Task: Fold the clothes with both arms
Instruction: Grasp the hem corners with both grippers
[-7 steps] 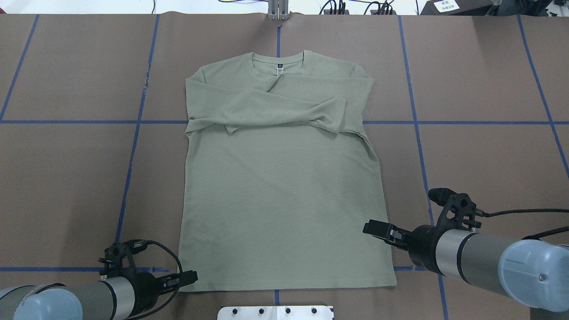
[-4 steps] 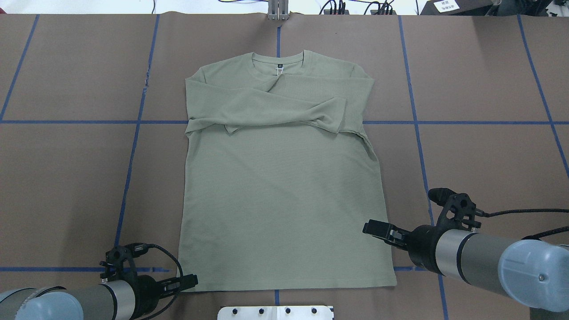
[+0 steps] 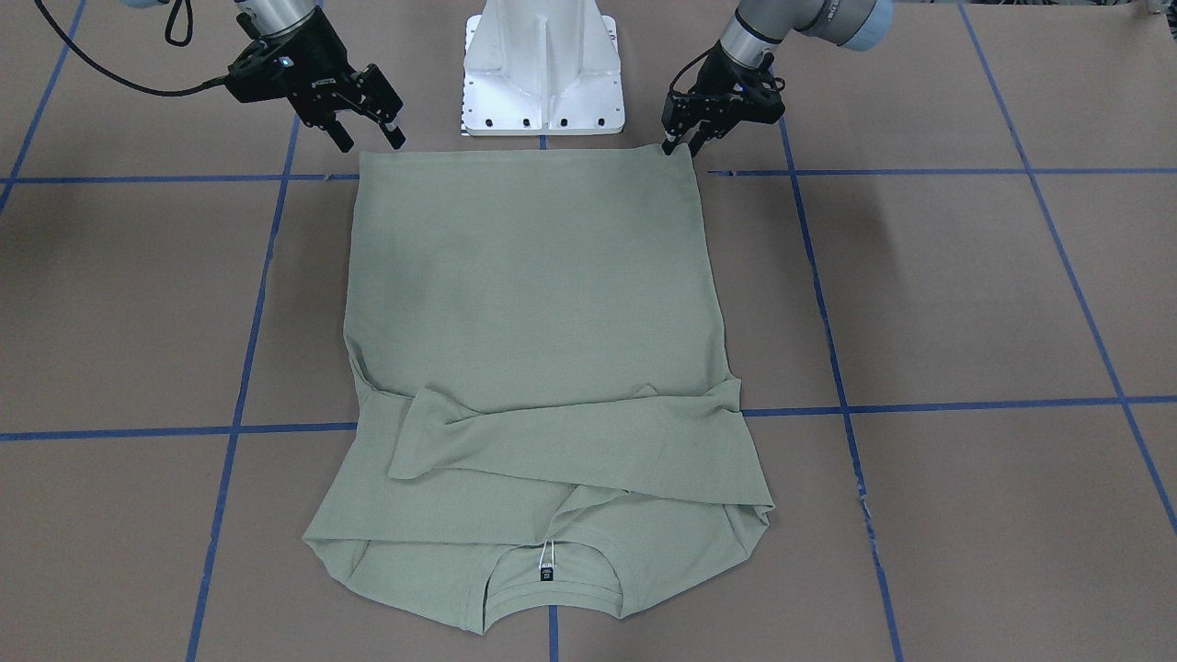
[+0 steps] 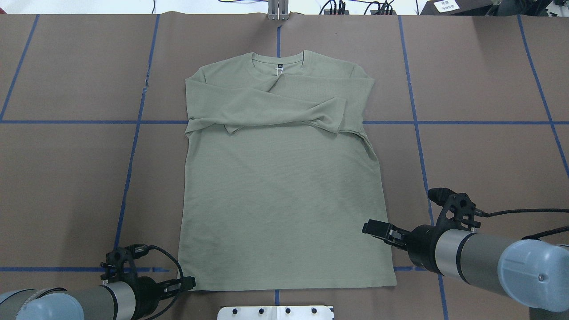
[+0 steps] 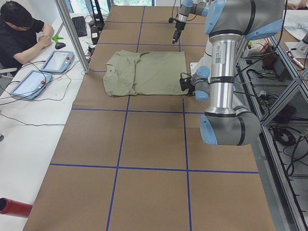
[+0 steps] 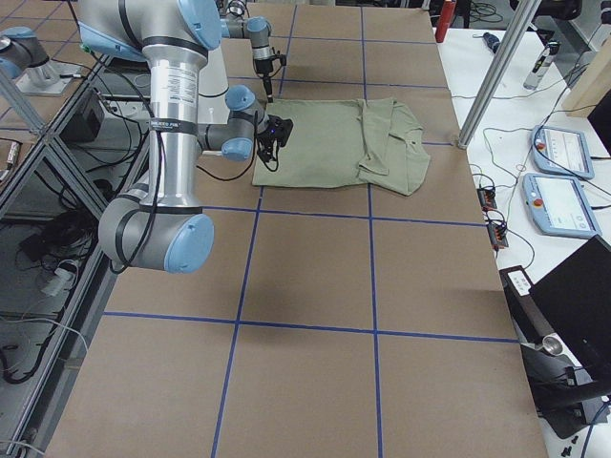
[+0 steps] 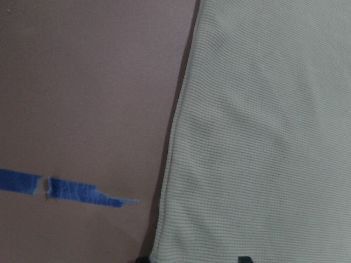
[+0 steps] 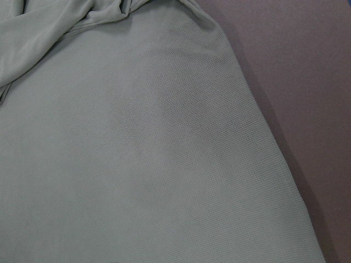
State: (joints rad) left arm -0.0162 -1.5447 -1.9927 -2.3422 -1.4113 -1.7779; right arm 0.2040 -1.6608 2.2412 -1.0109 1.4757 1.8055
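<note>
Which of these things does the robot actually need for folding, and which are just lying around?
In the job:
the green shirt
the left gripper
the right gripper

Just there:
the white pedestal
the blue tape lines
a tablet on the side desk
a seated person

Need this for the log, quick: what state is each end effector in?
Left end effector: open, at the shirt's hem corner, nothing held.
Right end effector: open, empty.
</note>
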